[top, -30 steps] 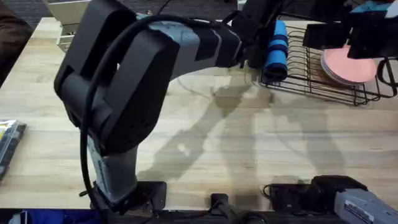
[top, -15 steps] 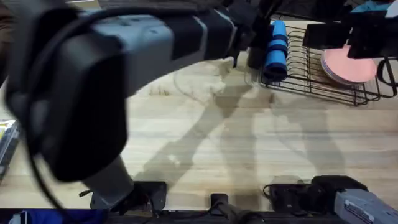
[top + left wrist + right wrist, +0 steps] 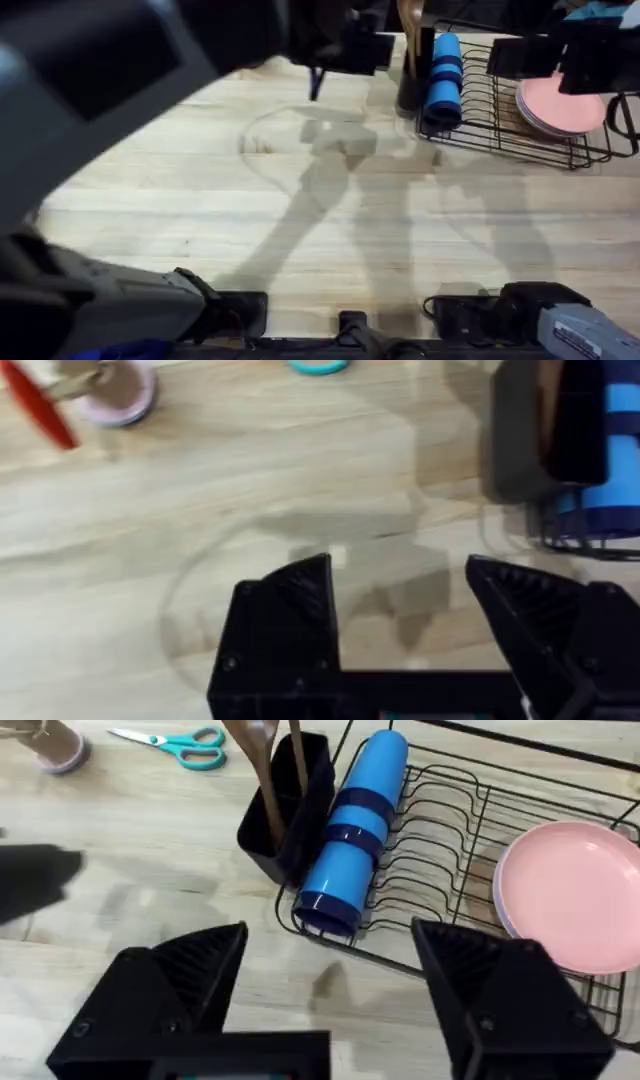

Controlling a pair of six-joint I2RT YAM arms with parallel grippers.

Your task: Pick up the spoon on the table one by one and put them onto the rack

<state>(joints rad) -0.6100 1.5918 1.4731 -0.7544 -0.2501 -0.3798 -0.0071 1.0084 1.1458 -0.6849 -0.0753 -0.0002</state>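
Now both hands wide apart, empty: left hand [image 3: 400, 630] over table [image 3: 150, 560], right hand [image 3: 330, 990] nr rack [image 3: 450, 840].

Overhead view: high above the surface [image 3: 300, 220], looking down and forward from over the arm bases, with the rack [image 3: 520, 110] far off near the back edge. Left wrist view: close over the surface [image 3: 200, 540], tilted down, just beside the rack's black cup [image 3: 520, 430] and the blue tube [image 3: 610, 450]. Right wrist view: near the rack [image 3: 440, 850], looking down at it. Shared by all three: cup, blue tube, rack's end.
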